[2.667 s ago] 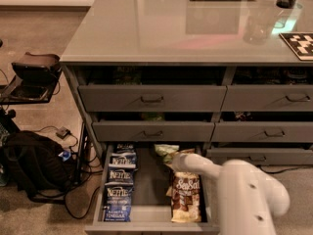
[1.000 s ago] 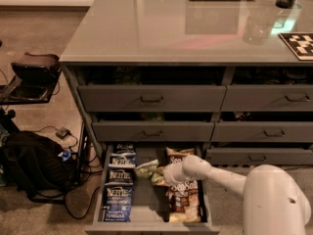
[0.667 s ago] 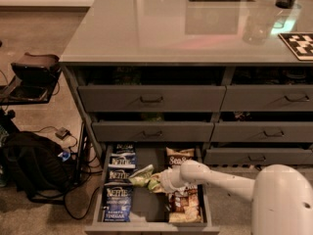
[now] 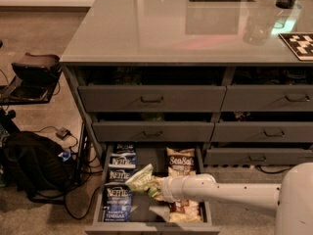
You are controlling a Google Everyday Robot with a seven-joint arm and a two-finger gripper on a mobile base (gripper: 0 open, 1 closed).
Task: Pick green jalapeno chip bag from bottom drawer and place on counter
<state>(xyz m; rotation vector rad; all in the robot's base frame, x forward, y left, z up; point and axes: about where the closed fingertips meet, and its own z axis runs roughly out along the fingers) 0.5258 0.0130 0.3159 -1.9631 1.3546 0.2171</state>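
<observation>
Hand (image 4: 156, 186): at the tip of the white arm (image 4: 230, 194), over the open bottom drawer (image 4: 104, 195), closed on the green bag (image 4: 140, 178); the grip itself is mostly hidden behind bag and wrist.
Green bag: small, crinkled, light green with darker patches; print too blurred to read. Held tilted above the drawer's middle, between blue bags (image 4: 119, 182) on the left and brown bags (image 4: 181, 163) on the right.
Bottom drawer: below the worktop's (image 4: 171, 28) near edge, towards its left corner; front cut off by the frame.
Brown bags: nearer one partly covered by the arm.
Arm: base cut off at right.
</observation>
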